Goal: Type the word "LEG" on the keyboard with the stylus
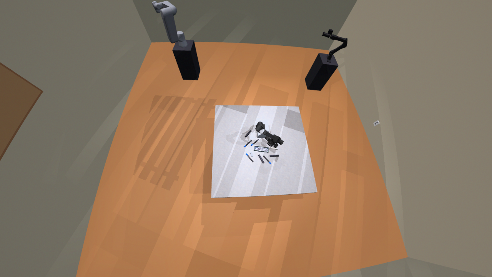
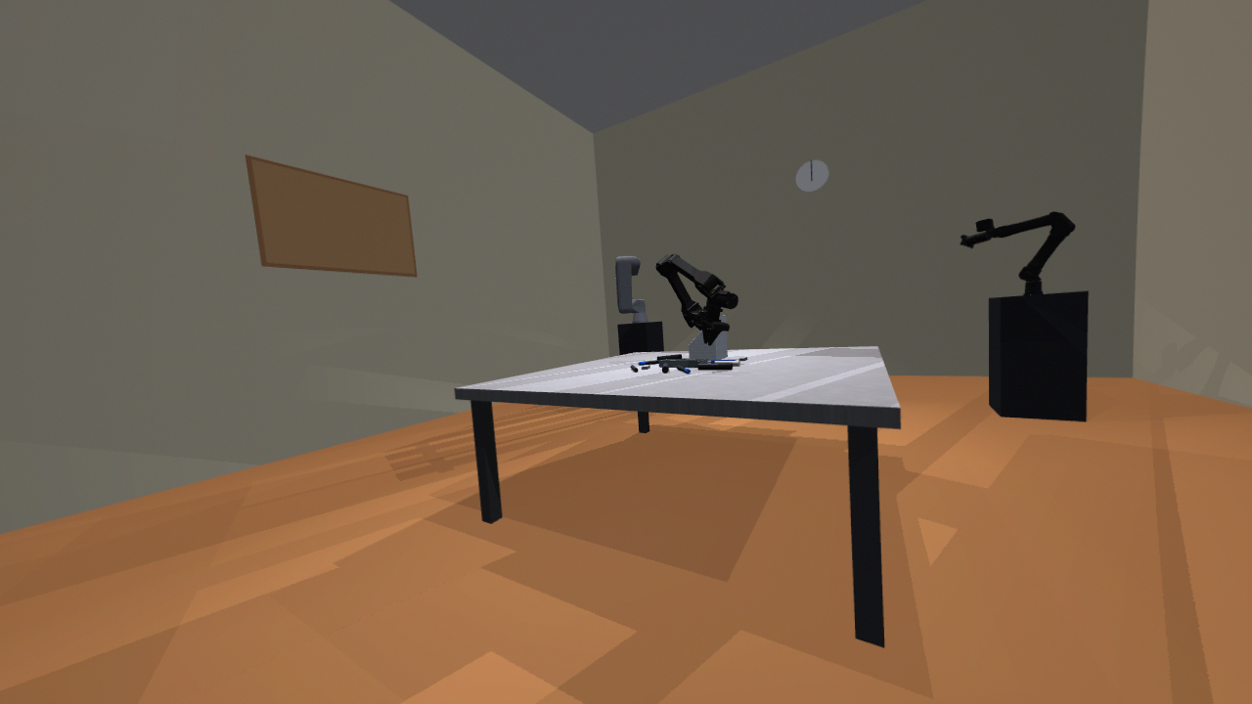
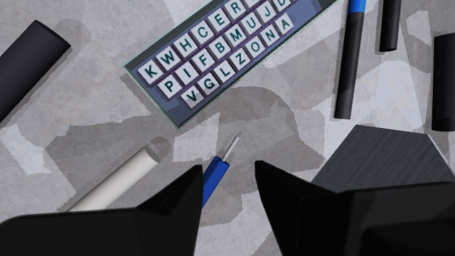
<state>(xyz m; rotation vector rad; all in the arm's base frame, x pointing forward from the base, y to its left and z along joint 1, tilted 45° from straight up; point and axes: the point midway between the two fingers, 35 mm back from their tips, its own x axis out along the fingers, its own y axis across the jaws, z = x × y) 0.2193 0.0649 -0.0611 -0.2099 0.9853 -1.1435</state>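
Observation:
The stylus [image 3: 214,176], blue with a thin pale tip, lies on the desk in the wrist view, slanting up to the right. Its rear part is hidden behind the left finger. My gripper [image 3: 229,170] [image 1: 276,145] [image 2: 709,341] is open, above the desk, with nothing held; the stylus's front end shows between and beyond the fingertips. The keyboard [image 3: 217,47] [image 1: 261,149] lies tilted in the upper middle of the wrist view, beyond the stylus tip. Its L key [image 3: 225,71], G key [image 3: 209,84] and E key [image 3: 220,21] are visible. Its upper right end is cut off.
A white cylinder [image 3: 114,181] lies left of the stylus. A thick dark cylinder [image 3: 26,65] is at far left. A blue-ended marker [image 3: 348,67], a dark rod [image 3: 389,28] and another dark cylinder [image 3: 444,82] lie right. A dark grey block [image 3: 384,156] is behind the right finger.

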